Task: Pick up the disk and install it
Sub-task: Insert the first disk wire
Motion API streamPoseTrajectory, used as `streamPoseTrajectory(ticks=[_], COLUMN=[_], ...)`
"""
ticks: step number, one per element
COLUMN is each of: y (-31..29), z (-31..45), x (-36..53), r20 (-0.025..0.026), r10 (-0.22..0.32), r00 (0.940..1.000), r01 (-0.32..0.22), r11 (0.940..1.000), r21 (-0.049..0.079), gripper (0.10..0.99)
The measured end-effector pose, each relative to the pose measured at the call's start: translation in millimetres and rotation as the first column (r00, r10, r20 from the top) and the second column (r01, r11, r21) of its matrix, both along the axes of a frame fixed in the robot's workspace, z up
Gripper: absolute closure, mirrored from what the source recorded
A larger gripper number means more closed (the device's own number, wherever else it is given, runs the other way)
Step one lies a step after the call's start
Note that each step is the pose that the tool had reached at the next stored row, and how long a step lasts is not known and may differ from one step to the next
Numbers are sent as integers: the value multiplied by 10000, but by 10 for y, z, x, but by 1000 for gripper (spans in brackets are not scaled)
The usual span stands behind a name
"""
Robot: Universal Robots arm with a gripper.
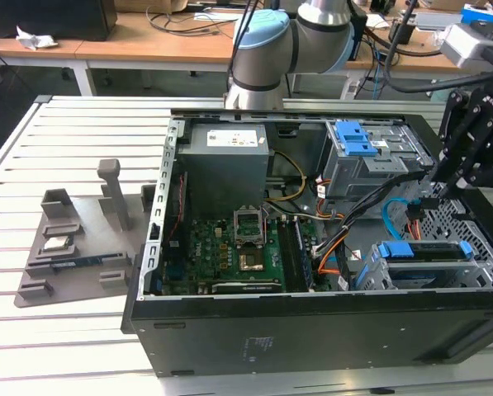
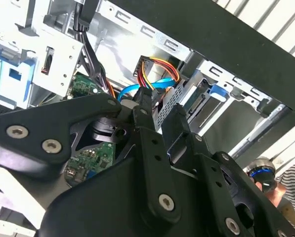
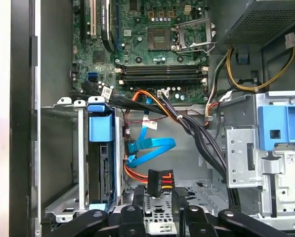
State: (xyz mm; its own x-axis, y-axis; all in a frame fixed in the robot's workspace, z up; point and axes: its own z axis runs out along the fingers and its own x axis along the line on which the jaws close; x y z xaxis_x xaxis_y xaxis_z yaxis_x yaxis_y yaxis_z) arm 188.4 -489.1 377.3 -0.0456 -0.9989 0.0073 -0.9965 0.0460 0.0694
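Observation:
The disk (image 1: 424,262) sits on edge in the lower drive cage of the open computer case, at the exterior view's right. Its blue bracket (image 1: 419,250) is on top. In the first wrist view the disk (image 3: 104,170) stands edge-on in that cage under the blue bracket (image 3: 100,127). My gripper (image 1: 438,188) hangs over the case just beyond the cage. In both wrist views its black fingers (image 3: 137,200) stand a little apart, open. A black power connector (image 3: 157,183) with coloured wires hangs just past the fingertips (image 2: 144,106), and nothing is held between them.
A blue SATA cable (image 3: 152,148) and black cable bundles (image 3: 196,133) cross the case floor near the gripper. The upper grey cage with a blue latch plate (image 1: 355,139) stands behind. A grey parts fixture (image 1: 73,247) lies on the slatted table at the exterior view's left. A person's hand (image 2: 273,195) is outside the case.

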Motion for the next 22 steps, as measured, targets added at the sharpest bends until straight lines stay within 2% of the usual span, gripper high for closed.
streamPoseTrajectory(ticks=[5, 9, 10, 14, 17, 22], y=[-1, -25, -25, -25, -25, -26], z=[-128, -234, -236, -236, -236, -236], x=[-68, -69, -70, -69, -69, -69], r20=[0, 1, 1, 0, 0, 0], r10=[-1, 0, -1, 0, 0, -1], r00=[10000, 10000, 10000, 10000, 10000, 10000], r01=[1, 0, 1, 0, 0, 1], r11=[10000, 10000, 10000, 10000, 10000, 10000], r21=[2, -6, -44, -48, -51, -54], gripper=[725, 725, 725, 737, 918, 918])
